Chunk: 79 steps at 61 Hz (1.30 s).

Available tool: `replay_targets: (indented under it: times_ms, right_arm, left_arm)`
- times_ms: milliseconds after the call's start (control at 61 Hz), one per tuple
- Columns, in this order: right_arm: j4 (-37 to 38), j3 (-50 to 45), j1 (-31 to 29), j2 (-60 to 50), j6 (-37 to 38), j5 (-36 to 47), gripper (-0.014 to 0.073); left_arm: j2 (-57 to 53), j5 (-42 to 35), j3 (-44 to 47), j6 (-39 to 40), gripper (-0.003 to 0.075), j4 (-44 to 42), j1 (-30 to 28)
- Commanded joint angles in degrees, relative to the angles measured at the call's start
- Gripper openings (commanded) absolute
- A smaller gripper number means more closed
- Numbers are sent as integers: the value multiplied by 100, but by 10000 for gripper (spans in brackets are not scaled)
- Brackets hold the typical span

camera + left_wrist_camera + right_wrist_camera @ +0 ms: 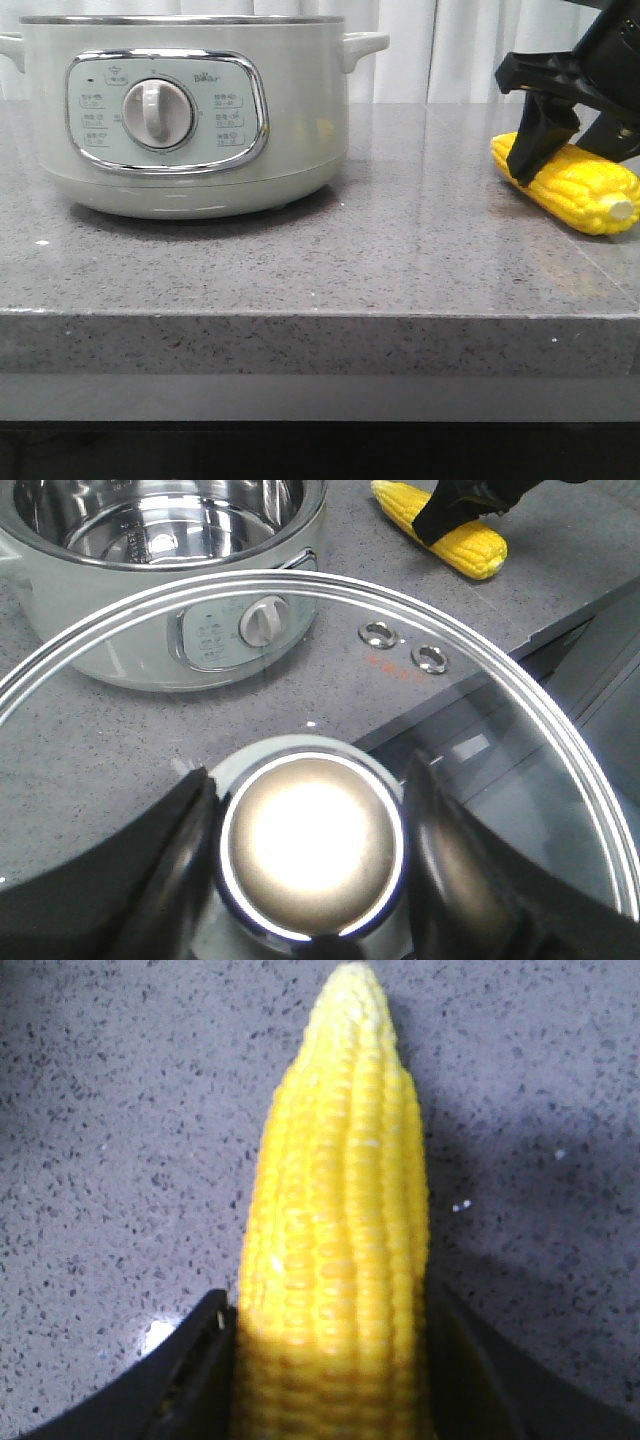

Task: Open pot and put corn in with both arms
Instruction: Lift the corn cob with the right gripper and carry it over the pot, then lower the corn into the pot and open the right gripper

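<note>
pot: (185, 110) on worktop (400, 270), toward left side, set back from front edge; open, steel bowl bare inside in left wrist view, nothing in it
corn: (570, 180) lying flat on worktop near right edge, well apart from pot, pale stub end pointing to front right
lid: (480, 650) glass, off pot, held by knob (312, 842) out past front edge of worktop
left tool: (312, 850) clenched on lid knob, one finger each side, touching
right tool: (330, 1360) fingers straddling corn, snug against both sides; looks like grasping corn, corn not lifted yet, full squeeze hard to confirm
step: lid removal done, corn pickup in hand, drop into pot still to do
risk 1: corn round and ridged, grip near middle; could pivot or slip out on lift, roll off right edge
risk 2: long carry across worktop to pot; low path could clip pot rim or side handle (365, 45)
risk 3: lid hanging over open space beyond front edge; smooth knob, heavy glass, any slack in left tool means drop to floor
risk 4: lid swung back toward pot too early could block or hit right arm
risk 5: release too high, corn bounces off steel bowl
count pots: 1
count corn: 1
count lids: 1
count knobs on lid: 1
count dials on pot panel: 1
count pot side handles seen: 2
count tools: 2
count vent holes seen in lid: 2
</note>
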State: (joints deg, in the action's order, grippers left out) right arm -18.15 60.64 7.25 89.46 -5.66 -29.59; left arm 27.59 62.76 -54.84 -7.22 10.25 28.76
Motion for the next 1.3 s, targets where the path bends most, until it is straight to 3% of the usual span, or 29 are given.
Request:
replay_targets:
  times_ms: [0, 328, 640, 820, 1099, 1280]
  right_arm:
    - [-79, 291, 1, -257, -16, 186, 255]
    - [-79, 1770, 262, -499, -330, 93, 236]
    - [-79, 4041, 1821, 599, -617, -7, 236]
    - [-79, 4903, 2456, 1506, -661, -76, 241]
    - [-79, 5022, 2631, 1946, -661, -488, 442]
    - [-79, 5022, 2631, 1954, -661, -537, 512]
  left_arm:
    - [26, -732, -191, 30, 261, 166, 44]
    - [26, -732, -191, 30, 261, 166, 44]
    - [26, -732, -191, 30, 262, 166, 44]
    - [26, -732, -191, 30, 261, 166, 44]
    - [26, -732, -191, 30, 261, 166, 44]
    - [26, -732, -191, 30, 261, 166, 44]
